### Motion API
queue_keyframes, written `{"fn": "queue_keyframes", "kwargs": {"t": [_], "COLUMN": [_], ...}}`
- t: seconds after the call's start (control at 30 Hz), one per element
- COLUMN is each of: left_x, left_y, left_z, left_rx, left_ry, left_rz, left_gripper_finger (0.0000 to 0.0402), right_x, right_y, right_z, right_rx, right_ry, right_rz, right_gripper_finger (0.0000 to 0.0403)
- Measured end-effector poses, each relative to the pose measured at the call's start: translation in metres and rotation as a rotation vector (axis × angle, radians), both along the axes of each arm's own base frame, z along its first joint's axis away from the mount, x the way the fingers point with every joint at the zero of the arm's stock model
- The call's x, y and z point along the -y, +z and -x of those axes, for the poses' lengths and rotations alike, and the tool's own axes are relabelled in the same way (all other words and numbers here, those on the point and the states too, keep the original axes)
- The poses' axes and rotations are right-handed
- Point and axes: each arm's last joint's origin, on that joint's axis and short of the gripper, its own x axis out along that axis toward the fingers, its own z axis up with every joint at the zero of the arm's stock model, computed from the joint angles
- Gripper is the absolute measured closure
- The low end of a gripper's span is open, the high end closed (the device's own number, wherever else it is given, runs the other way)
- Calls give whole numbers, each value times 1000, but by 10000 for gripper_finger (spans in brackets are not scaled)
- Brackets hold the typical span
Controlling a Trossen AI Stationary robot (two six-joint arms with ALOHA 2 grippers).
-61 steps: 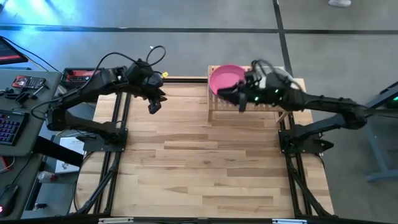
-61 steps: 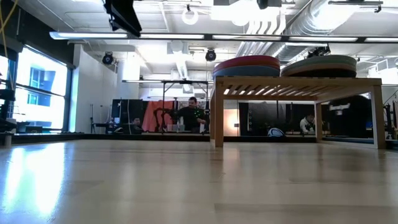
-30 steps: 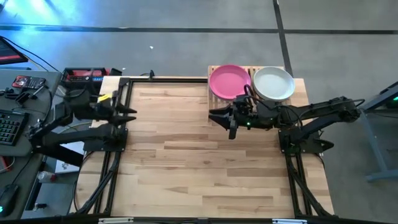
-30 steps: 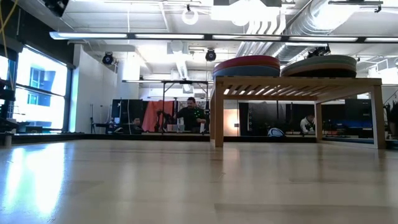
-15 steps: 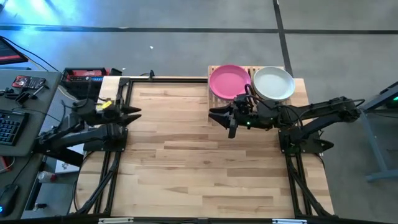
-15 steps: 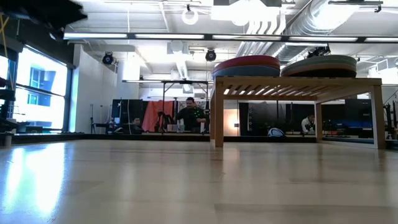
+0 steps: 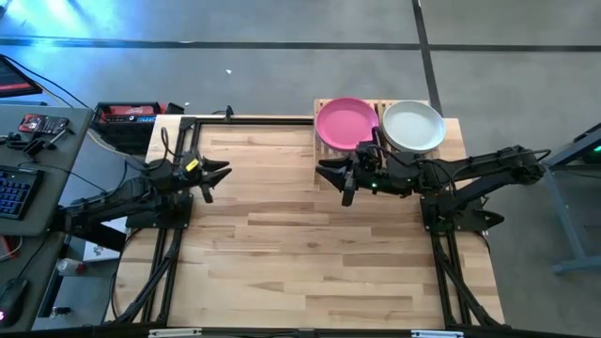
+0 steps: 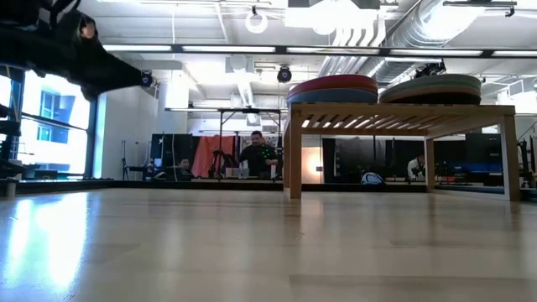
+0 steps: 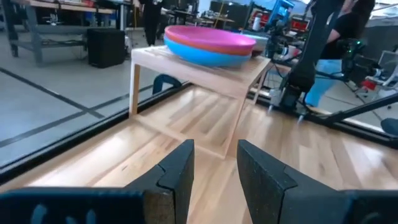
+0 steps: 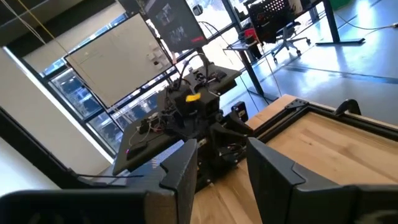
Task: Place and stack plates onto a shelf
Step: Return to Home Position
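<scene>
The light-wood slatted shelf (image 7: 376, 155) stands on its legs at the table's far right edge. Two plate stacks rest on it. The left stack has a magenta plate (image 7: 345, 122) on top, and a blue plate (image 9: 208, 56) shows under it. The right stack is topped by an off-white plate (image 7: 413, 127). My right gripper (image 7: 329, 171) is open and empty, hovering just off the shelf's near left corner and pointing left. My left gripper (image 7: 221, 171) is open and empty, over the table's left edge and pointing right toward the shelf (image 9: 205, 68).
The plank tabletop (image 7: 300, 244) lies between the two arms and toward the near edge. Black frame rails (image 7: 178, 216) run along both sides of the table. A side desk with a keyboard (image 7: 14, 192) stands to the left. People sit in the room behind (image 8: 256, 155).
My left arm has moved slightly left and toward the near edge, turning its gripper. Its gripper now reaches over the table's left edge and shows at the low view's top left. The plates and the shelf have not moved.
</scene>
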Motion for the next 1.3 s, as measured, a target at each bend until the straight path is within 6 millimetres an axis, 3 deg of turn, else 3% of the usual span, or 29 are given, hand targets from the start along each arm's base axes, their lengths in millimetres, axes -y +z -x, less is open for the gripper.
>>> {"fn": "queue_keyframes", "kwargs": {"t": [0.33,0.57,0.73,0.97,1.13,1.3], "left_x": [-2,-3,-3,-4,-4,-4], "left_y": [-28,-28,-30,-33,-34,-34], "left_z": [-8,-8,-10,-12,-13,-13], "left_rx": [-7,10,-16,-59,-74,-77], "left_ry": [6,16,14,12,12,12], "left_rz": [19,13,1,-2,2,3], "left_gripper_finger": [291,291,291,291,291,291], "right_x": [-1,-1,6,24,29,32], "right_y": [-2,5,28,48,24,-22], "right_z": [0,10,51,145,187,199], "right_rx": [-20,-49,-10,-4,34,69], "right_ry": [52,103,195,140,128,102], "right_rz": [-6,159,260,306,346,309], "right_gripper_finger": [281,281,281,281,281,281]}}
